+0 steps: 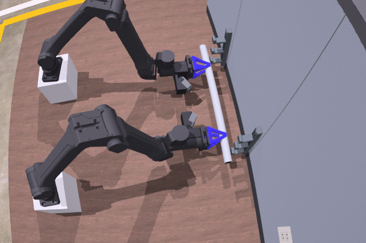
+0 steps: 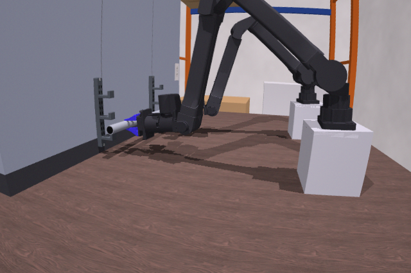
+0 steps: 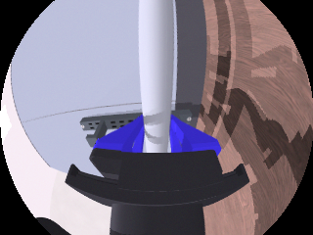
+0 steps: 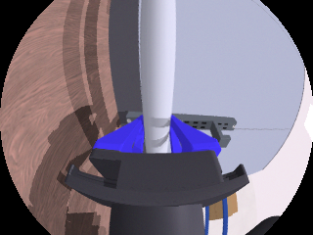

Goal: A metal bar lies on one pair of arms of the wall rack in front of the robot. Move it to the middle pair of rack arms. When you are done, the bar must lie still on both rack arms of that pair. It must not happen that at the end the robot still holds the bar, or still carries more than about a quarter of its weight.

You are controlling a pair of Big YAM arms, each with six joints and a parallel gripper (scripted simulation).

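Pinching the metal bar (image 1: 216, 101) (image 2: 121, 126) (image 3: 156, 64) (image 4: 158, 64), the left gripper (image 1: 210, 64) (image 2: 130, 124) (image 3: 156, 118) and right gripper (image 1: 226, 134) (image 4: 157, 119) held it before the wall rack (image 1: 227, 46) (image 2: 97, 107) (image 3: 110, 121) (image 4: 196, 120). Beneath them spread the brown floor (image 1: 147, 219) (image 2: 199, 223) (image 3: 232, 168) (image 4: 34, 88) (nicely wood-grained); beyond stood a grey-blue wall (image 1: 307, 101) (image 2: 49, 64) (image 3: 73, 59) (image 4: 240, 64).
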